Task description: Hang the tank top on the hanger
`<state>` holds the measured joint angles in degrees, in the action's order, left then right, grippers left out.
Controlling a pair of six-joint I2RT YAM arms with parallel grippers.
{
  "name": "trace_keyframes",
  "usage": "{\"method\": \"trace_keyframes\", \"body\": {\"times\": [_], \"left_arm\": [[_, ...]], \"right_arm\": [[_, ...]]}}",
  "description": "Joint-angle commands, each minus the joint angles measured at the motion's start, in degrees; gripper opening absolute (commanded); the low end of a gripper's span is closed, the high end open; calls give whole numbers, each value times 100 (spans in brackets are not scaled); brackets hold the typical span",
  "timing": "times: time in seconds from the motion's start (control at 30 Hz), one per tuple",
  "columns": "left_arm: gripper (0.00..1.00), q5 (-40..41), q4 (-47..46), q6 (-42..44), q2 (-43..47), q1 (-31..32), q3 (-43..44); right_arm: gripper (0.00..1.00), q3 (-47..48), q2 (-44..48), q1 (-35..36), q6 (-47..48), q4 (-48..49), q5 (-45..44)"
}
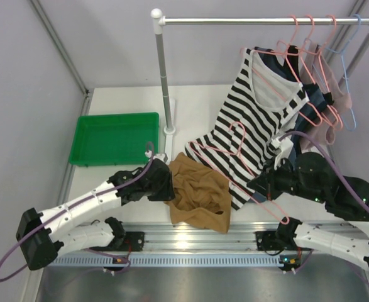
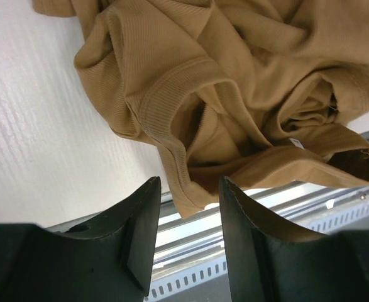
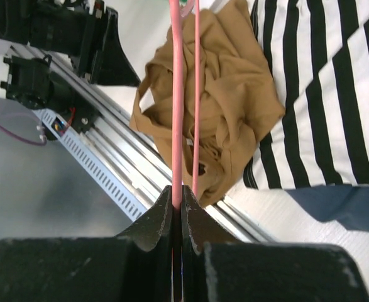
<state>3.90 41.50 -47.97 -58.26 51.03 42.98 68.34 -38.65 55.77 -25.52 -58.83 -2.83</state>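
Nearest the overhead camera, two robot arms reach forward from a metal rail at the front edge of a white bench [image 1: 197, 100]. Between them lies the tank top [image 1: 200, 195], a tan sleeveless garment crumpled in a loose heap at the bench's front edge, one fold spilling onto the rail.

The left gripper [image 2: 189, 185] sits at the heap's left side. Its two dark fingers stand apart with nothing between them, and a ribbed hem of the tank top lies just beyond the tips.

The right gripper [image 3: 178, 192] is clamped tightly on the hanger [image 3: 176, 94], a thin pink wire one. The hanger is held well above the bench and stretches leftward, with its hook lying over a black-and-white striped top [image 1: 247, 119] and its wire passing above the tan heap. No part of the wire appears to be threaded through the fabric.

Behind, the striped top hangs from a clothes rail [image 1: 259, 21] with other garments and hangers. A green tray [image 1: 115, 138] sits at the far left.

Judging by this, the hanger is in hand, but dressing it has not begun. What is left is to lift and open a strap or neck hole, feed the hanger arms through, and settle the shoulders on the wire.
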Motion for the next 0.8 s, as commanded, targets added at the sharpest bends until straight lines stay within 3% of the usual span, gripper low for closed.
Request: {"method": "trace_keyframes", "body": {"times": [0.0, 0.3, 0.5, 0.77], "left_arm": [[47, 576, -204, -196, -176, 136, 35], [45, 858, -186, -231, -660, 311, 123], [36, 954, -186, -196, -766, 355, 79], [2, 1034, -72, -125, -792, 399, 123]], "right_arm": [[0, 39, 130, 57, -182, -584, 151], [0, -329, 157, 57, -67, -779, 748], [0, -514, 25, 57, 73, -683, 1188], [0, -663, -142, 48, 223, -472, 1654]]}}
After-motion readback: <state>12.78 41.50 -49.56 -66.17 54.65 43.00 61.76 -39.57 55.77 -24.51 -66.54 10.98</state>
